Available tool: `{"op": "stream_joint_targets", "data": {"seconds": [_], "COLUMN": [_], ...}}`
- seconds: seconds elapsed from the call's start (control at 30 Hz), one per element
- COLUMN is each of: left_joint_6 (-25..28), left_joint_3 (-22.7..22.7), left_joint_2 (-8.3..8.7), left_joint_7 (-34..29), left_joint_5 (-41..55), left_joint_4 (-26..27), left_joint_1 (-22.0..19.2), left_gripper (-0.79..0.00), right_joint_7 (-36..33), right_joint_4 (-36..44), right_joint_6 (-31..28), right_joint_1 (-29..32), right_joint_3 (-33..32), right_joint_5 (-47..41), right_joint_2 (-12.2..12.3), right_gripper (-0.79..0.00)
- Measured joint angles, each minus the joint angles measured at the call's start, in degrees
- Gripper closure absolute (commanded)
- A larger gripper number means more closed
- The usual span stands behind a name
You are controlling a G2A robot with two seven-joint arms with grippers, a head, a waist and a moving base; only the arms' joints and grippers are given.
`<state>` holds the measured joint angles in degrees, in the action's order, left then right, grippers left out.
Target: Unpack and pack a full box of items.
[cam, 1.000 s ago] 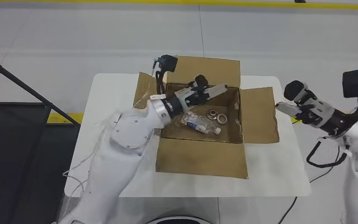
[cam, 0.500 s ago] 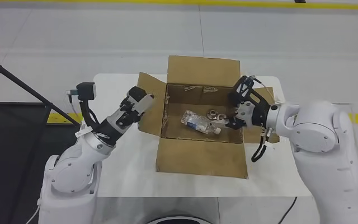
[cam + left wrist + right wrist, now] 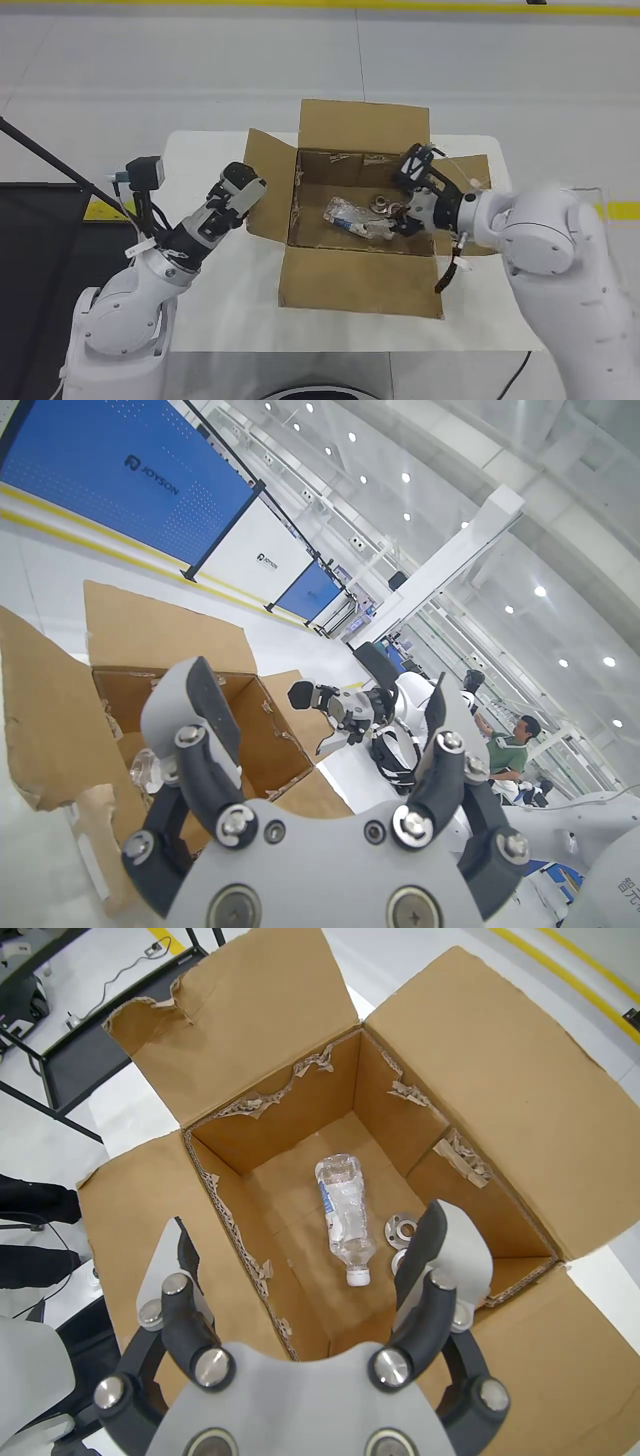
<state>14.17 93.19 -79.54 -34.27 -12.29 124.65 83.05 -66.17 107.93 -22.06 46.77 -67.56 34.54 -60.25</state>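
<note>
cardboard box (image 3: 360, 285) stands open on your worktop (image 3: 200, 150). a crushed clear bottle (image 3: 347, 1218) and metal rings (image 3: 402, 1228) lie on its floor. your right fingers (image 3: 445, 1238) hang spread wide and empty above the box's right side. your left fingers (image 3: 200, 700) are wide apart and empty, outside the left flap.
</note>
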Motion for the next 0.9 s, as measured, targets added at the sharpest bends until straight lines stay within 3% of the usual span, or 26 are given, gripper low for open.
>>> {"op": "stream_joint_targets", "data": {"seconds": [0.33,0.6,0.9], "left_joint_6": [-6.7,-6.6,-6.6], "left_joint_3": [0.5,1.1,1.1], "left_joint_2": [0.4,0.61,0.61], "left_joint_7": [5.1,5.2,5.2], "left_joint_5": [1.0,2.2,2.2], "left_joint_4": [-5.6,-5.7,-5.7], "left_joint_1": [-3.3,-3.1,-3.1], "left_gripper": [-0.785,-0.785,-0.785], "right_joint_7": [-2.7,-3.6,-1.7], "right_joint_4": [-9.2,-23.5,-37.4], "right_joint_6": [4.8,5.6,5.9], "right_joint_1": [-11.1,-19.9,-25.3], "right_joint_3": [18.2,30.2,37.5], "right_joint_5": [14.3,14.2,13.7], "right_joint_2": [-3.5,-8.3,-13.3], "right_gripper": [-0.785,-0.785,-0.785]}}
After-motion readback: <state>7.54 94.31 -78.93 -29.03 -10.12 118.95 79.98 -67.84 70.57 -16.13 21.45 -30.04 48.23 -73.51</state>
